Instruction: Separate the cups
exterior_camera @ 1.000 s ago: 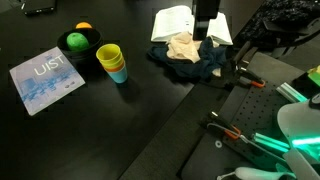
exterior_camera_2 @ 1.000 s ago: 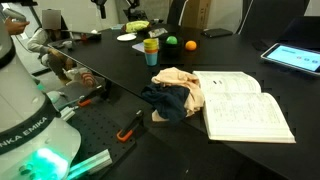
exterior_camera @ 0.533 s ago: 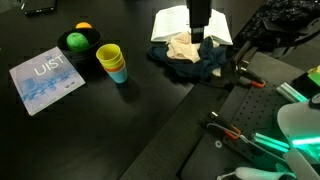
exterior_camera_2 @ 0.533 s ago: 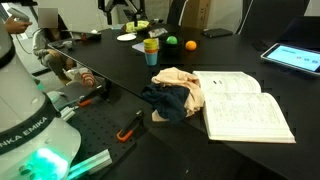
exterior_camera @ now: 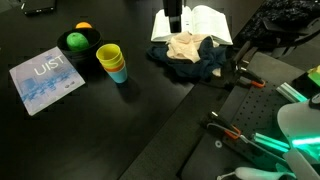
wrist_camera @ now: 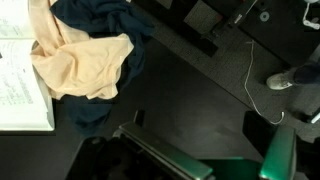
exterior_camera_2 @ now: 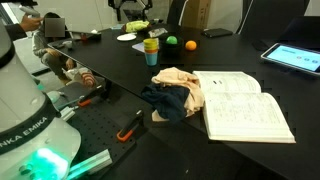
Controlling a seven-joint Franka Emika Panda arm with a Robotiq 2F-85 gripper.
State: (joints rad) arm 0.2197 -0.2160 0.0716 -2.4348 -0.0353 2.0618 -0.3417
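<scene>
Exterior view — cups [exterior_camera: 111, 62] well apart from gripper [exterior_camera: 175, 24].

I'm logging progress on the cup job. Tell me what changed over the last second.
The arm carried the claw sideways across the open book, toward the side where the stacked cups stand. It took hold of nothing and let go of nothing. The cups, still nested, the black bowl, the booklet, the cloths and the book stayed put.
</scene>
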